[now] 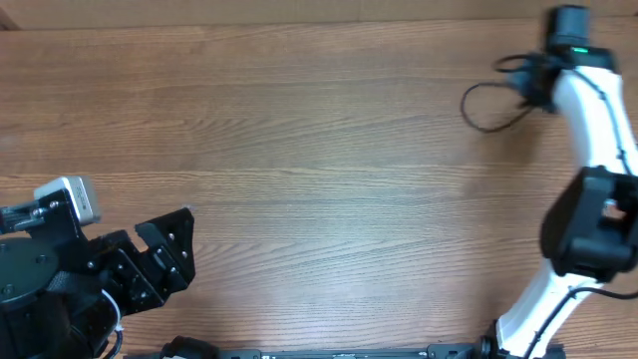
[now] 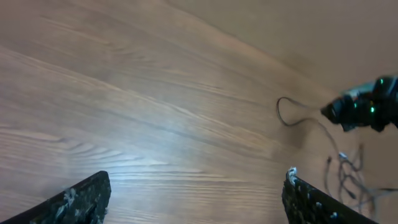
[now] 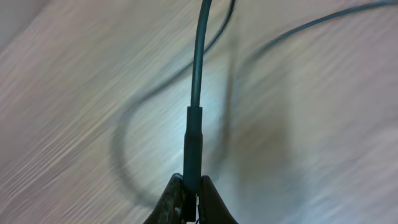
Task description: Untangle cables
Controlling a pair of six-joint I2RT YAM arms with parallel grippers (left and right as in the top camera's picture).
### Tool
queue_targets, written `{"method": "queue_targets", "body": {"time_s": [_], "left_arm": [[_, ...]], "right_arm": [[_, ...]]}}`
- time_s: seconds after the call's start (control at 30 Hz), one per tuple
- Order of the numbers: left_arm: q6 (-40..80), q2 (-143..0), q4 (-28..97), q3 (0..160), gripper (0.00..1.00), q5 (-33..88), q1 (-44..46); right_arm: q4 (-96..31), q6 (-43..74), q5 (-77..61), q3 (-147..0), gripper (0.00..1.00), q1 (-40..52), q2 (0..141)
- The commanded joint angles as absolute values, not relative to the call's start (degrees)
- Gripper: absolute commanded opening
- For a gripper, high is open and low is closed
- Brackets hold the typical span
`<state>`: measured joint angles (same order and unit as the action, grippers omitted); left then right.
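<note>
**Right gripper pinches 1 cable at the far right corner**

We see the right gripper (image 3: 191, 186) pressed together on the plug sleeve (image 3: 192, 143) of 1 thin black cable (image 3: 199, 56), near the far right edge of the table (image 1: 299, 150). From the grip the cord curls into a loop (image 2: 279, 111) lying on the wood. In the left wrist view, more cables (image 2: 348, 174) lie bunched near that loop. The left gripper (image 1: 164, 249) sits well apart at the near left, its 2 fingers (image 2: 74, 202) spread wide and empty.

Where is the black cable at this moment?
The cable lies at the table's far right in the overhead view, its plug end pinched in the right gripper.
</note>
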<state>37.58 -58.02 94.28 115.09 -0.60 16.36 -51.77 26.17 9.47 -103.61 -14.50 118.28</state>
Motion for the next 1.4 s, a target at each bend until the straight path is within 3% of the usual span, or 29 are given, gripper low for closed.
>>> {"method": "queue_targets", "body": {"time_s": [0.0,0.37,0.43,0.5,0.9,0.93,1.0,1.03,1.17,1.2,1.23,1.37], "left_arm": [[37.7,-58.0,92.8,114.8,0.88,2.0,16.1],[37.7,-62.7,91.5,114.8,0.86,4.1,16.2],[37.8,-64.1,91.4,114.8,0.83,5.1,16.2],[37.8,-65.2,90.8,114.8,0.67,5.8,16.2],[36.3,-64.8,86.3,114.8,0.7,7.2,16.2],[35.9,-64.8,86.4,114.8,0.7,7.1,16.2],[35.7,-64.7,86.7,114.8,0.71,7.1,16.2],[35.4,-64.6,86.8,114.8,0.71,7.1,16.2],[34.2,-64.4,86.9,114.8,0.71,7.1,16.2],[34.1,-64.3,86.7,114.9,0.71,7.1,16.2],[33.5,-64.2,86.5,114.9,0.71,7.1,16.2],[31.2,-63.1,85.5,114.9,0.71,7.1,16.2]], "right_arm": [[-51.9,20.5,10.5,-104.7,0.04,-21.5,116.7],[-48.4,16.4,10.5,-104.7,0.04,-41.3,116.7],[-47.8,16.4,10.5,-104.7,0.04,-43.9,116.7],[-47.4,16.4,10.5,-104.7,0.04,-46.7,116.7],[-46.9,13.2,4.2,-104.7,0.04,-53.1,114.5],[-46.6,13.2,3.6,-104.7,0.07,-52.9,113.7],[-45.9,13.2,1.4,-104.8,0.4,-52.5,111.8],[-45.5,13.2,-0.2,-104.8,0.48,-52.4,110.8],[-43.3,13.2,-12.1,-104.8,0.63,-52.0,105.8],[-42.5,13.3,-16.3,-104.8,0.72,-52.0,104.2],[-41.6,13.6,-19.7,-104.8,1.0,-52.0,102.8],[-39.4,16.3,-27.4,-104.8,1.0,-52.0,96.7]]}}
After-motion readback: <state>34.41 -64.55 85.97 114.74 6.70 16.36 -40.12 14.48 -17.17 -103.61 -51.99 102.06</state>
